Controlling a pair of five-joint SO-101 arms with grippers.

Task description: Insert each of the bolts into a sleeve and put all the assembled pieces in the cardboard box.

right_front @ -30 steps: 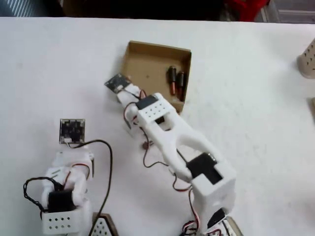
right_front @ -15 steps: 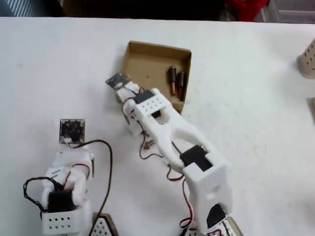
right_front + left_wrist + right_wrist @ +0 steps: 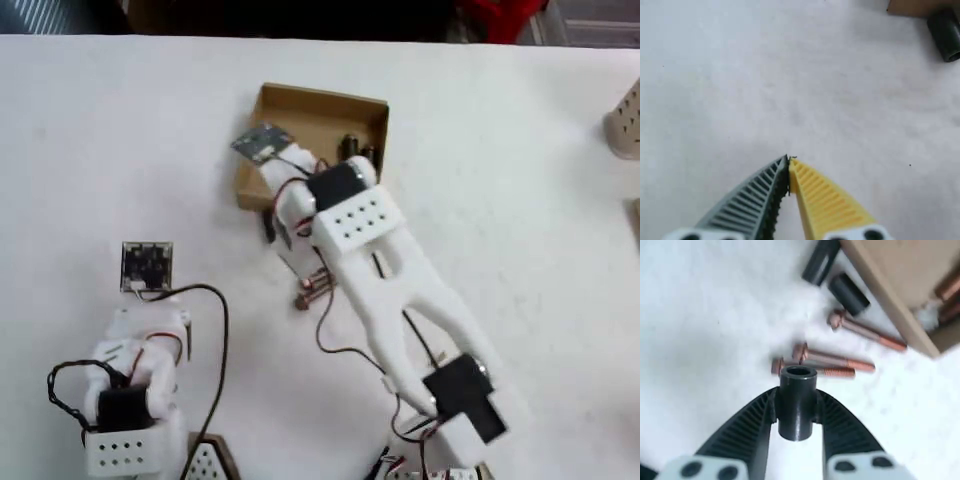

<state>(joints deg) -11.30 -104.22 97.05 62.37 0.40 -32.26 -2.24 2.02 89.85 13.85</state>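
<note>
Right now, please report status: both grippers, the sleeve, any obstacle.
Left gripper shut, empty, above white table. Right gripper shut on black cylindrical sleeve. Three copper-coloured metal bolts lie loose beside brown cardboard box. Nothing blocks them, it seems.

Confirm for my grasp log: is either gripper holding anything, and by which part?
The right gripper grips a black sleeve by its side wall; the left gripper holds nothing.

Your grey-and-yellow ribbed left gripper (image 3: 788, 165): tips pressed together, nothing between them, over the white table (image 3: 740, 75). Well apart from it, a black cylindrical sleeve (image 3: 945, 32) lies just beside the brown cardboard box (image 3: 910, 6).
</note>
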